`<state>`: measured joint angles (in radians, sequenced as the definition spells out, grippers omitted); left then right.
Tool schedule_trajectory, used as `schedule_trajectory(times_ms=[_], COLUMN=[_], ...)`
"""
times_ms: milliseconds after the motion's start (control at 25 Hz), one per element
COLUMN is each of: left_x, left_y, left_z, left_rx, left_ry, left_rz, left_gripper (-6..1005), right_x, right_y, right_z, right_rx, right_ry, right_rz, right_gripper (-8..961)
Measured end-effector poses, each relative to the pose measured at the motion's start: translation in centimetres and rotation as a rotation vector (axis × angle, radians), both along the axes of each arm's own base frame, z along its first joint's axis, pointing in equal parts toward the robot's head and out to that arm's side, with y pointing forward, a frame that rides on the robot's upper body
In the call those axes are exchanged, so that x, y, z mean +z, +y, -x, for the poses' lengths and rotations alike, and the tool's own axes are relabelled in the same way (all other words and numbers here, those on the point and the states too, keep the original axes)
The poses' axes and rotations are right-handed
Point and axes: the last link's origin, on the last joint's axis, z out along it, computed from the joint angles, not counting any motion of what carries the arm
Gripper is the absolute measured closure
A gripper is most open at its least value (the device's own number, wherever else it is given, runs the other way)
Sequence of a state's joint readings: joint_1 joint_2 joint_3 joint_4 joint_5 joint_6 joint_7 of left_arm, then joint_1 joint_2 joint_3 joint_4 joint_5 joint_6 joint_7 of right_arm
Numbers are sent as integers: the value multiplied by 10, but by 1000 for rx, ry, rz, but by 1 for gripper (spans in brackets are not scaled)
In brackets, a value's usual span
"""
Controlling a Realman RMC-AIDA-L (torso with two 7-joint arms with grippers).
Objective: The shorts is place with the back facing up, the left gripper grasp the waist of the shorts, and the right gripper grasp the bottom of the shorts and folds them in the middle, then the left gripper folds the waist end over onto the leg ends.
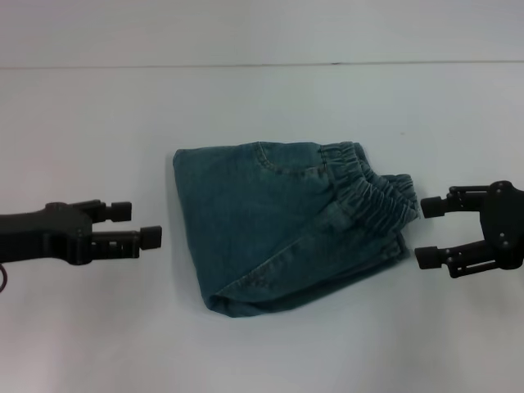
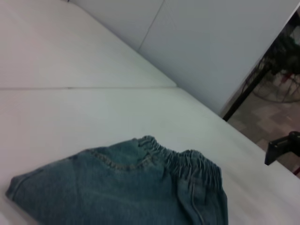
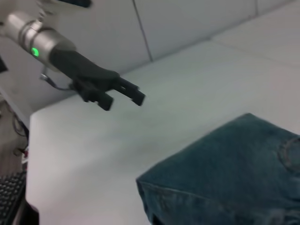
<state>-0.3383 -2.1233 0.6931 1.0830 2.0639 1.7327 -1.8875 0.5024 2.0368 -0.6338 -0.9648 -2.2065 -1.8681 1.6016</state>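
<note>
Hovering with fingers spread and holding nothing, the left tool (image 1: 139,223) sits just off the folded edge of the shorts (image 1: 286,221), while the right tool (image 1: 431,232), also open and empty, waits just beside the ruched waist (image 1: 372,192). The shorts lie mid-tabletop (image 1: 98,123) as a compact bundle, waistband toward the right tool, a hem curving along the near edge. Both folds look done; judging by that, only the arms' retreat seems left.
</note>
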Motion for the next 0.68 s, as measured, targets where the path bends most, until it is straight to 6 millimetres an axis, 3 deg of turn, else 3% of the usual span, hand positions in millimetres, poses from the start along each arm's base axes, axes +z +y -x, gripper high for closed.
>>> schedule_trajectory(times_ms=[160,680], left_x=[-2,-5], left_y=[0,-1], left_z=[1,1], left_rx=[1,8], left_ry=[10,16], left_rz=[5,27], left_gripper=[64,65], right_x=[-4,-7], right_y=[3,6], right_z=[-3,-4], right_rx=[-19,-24], right_ry=[-17,-27], right_rz=[-19,-33], right_gripper=[33,29])
